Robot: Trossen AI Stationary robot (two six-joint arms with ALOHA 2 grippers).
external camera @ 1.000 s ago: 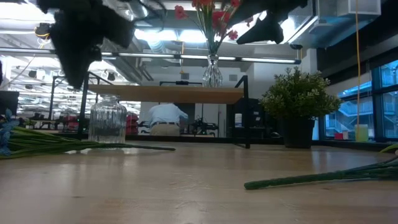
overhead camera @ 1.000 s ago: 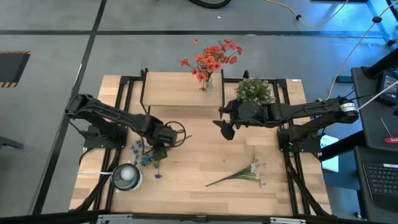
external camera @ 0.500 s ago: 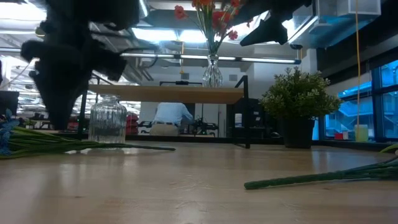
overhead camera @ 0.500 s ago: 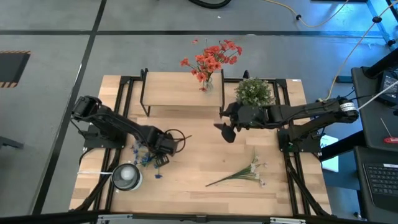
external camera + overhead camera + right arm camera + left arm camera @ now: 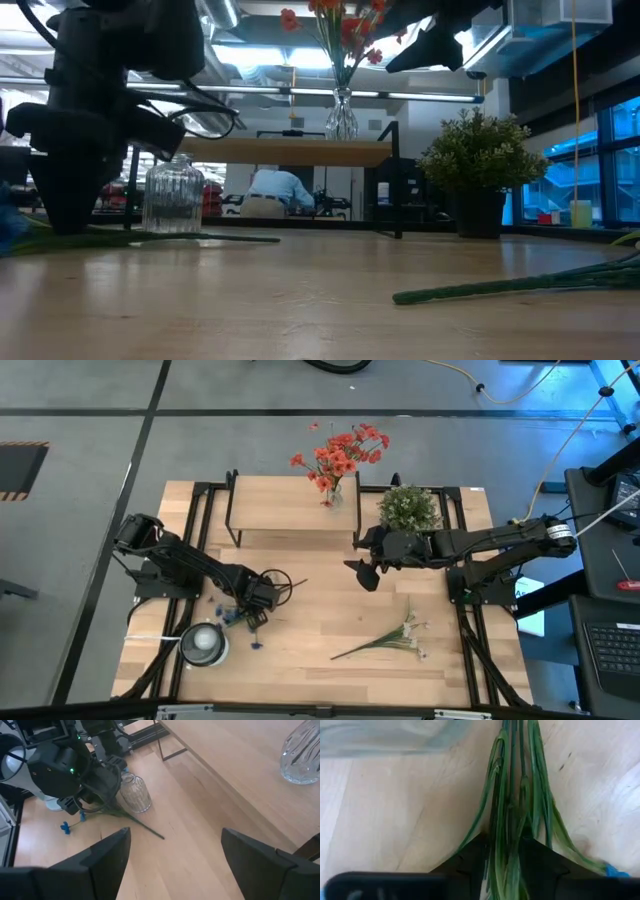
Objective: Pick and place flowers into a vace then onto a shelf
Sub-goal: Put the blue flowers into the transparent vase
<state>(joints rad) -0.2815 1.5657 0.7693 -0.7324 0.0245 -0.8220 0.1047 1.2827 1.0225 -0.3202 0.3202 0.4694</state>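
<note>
The flowers you are working on are the blue-bloomed bunch point(image 5: 236, 617) lying on the table point(image 5: 330, 620) at its left side, next to a ribbed glass jar point(image 5: 277, 580). From above, you see the left gripper point(image 5: 255, 603) low over that bunch; the right gripper point(image 5: 362, 570) hangs in front of the shelf point(image 5: 290, 505), where a vase of red-orange flowers point(image 5: 338, 455) stands. White-bloomed flowers point(image 5: 385, 640) lie well apart to the right, and a bushy plant point(image 5: 408, 508) stands beside the shelf.

In the low view the left gripper point(image 5: 70, 200) reaches down to the stems point(image 5: 150, 238).

Your left wrist view shows the green stems point(image 5: 512, 820) running between the two dark fingers point(image 5: 465, 865), which are closed against them.

In your right wrist view the right fingers point(image 5: 107, 855) are spread wide, grasping nothing
</note>
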